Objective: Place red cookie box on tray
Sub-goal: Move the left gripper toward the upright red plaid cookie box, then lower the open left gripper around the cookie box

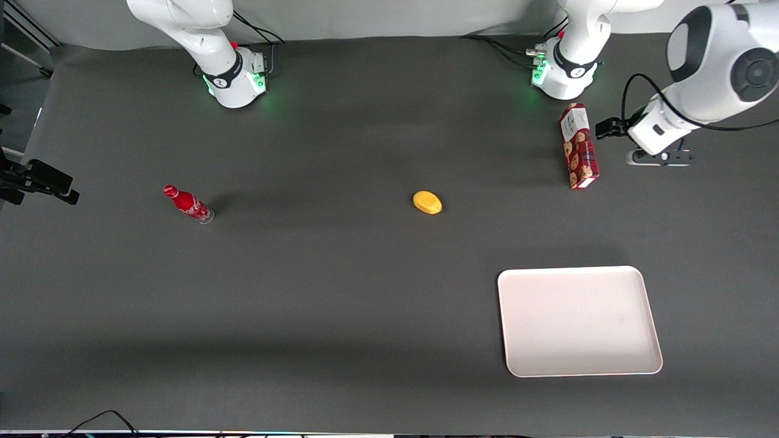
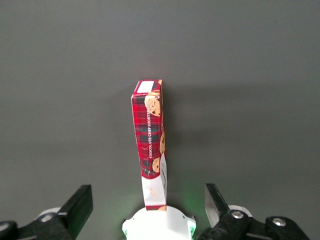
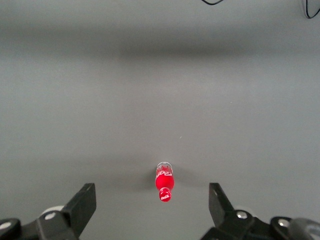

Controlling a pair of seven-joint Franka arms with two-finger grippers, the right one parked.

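The red cookie box [image 1: 579, 146] lies flat on the dark table close to the working arm's base, with its white label end toward the base. In the left wrist view the box [image 2: 150, 145] runs lengthwise between the fingers. My left gripper [image 1: 611, 128] hangs above the table beside the box, toward the working arm's end. In the left wrist view the gripper [image 2: 147, 192] is open and empty, with its black fingers [image 2: 80, 202] wide apart and well above the box. The pale pinkish tray [image 1: 578, 319] lies empty, nearer to the front camera than the box.
A yellow fruit-like object [image 1: 427, 202] lies near the table's middle. A small red bottle [image 1: 188, 204] lies toward the parked arm's end and also shows in the right wrist view [image 3: 164, 182]. The working arm's white base [image 1: 563, 73] stands just past the box's label end.
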